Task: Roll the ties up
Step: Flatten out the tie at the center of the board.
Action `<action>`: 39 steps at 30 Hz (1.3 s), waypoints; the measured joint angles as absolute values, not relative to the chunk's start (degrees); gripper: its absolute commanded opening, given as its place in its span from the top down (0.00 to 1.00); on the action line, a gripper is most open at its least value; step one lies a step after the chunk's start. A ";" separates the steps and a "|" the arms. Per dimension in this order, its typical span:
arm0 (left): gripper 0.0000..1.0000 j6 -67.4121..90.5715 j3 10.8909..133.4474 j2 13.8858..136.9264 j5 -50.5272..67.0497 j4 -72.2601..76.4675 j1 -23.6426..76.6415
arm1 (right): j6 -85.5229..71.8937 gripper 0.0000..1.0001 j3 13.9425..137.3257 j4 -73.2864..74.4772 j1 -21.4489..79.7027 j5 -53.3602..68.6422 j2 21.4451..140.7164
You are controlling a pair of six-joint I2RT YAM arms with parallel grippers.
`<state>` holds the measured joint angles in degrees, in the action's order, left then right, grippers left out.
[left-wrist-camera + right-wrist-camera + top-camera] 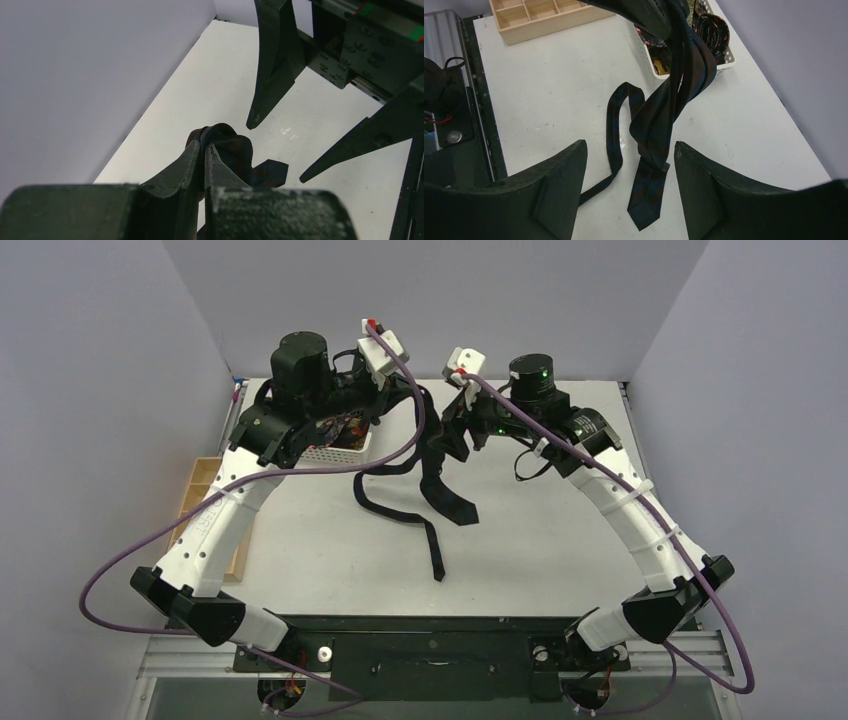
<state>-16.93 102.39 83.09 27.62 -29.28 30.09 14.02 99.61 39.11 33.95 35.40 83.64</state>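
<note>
Two arms curve in from the near edge of the white table (330,570) and meet over its far middle. At the left edge sits a pale wooden compartment tray (200,485). Beyond it, under the left arm, is a white lattice basket (724,65) with patterned ties (714,30) heaped inside, one of them coiled.

Between the arms hangs one long dark tie (440,495). Its upper part is bunched and lifted off the table. From there it drops in doubled folds, and its wide pointed end lies flat on the table beneath. The narrow part loops out to the left and trails back toward the near edge.

The left gripper (204,147) is clenched tight on the bunched top of the tie, with a fold of fabric poking up past its tips.

The right gripper (629,145) faces it with its fingers (272,75) spread wide and nothing between them. From the left wrist, one tip looks to be just beside the gathered fabric without touching it. From the right wrist, the hanging tie shows in the gap, farther off.
</note>
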 measured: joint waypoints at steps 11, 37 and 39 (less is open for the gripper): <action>1.00 -13.23 102.39 82.26 31.03 -29.17 30.30 | 18.44 0.42 78.85 27.53 32.93 35.46 71.24; 1.00 -8.16 102.43 80.29 34.79 -26.50 30.30 | 7.01 0.53 67.51 6.83 35.07 45.41 67.57; 1.00 -8.16 102.43 80.29 34.74 -26.30 30.30 | 6.07 0.53 67.07 6.81 35.35 45.41 67.09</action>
<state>-8.16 102.43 80.29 34.74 -26.30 30.30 6.07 67.07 6.81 35.35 45.41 67.09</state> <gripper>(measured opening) 0.017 0.478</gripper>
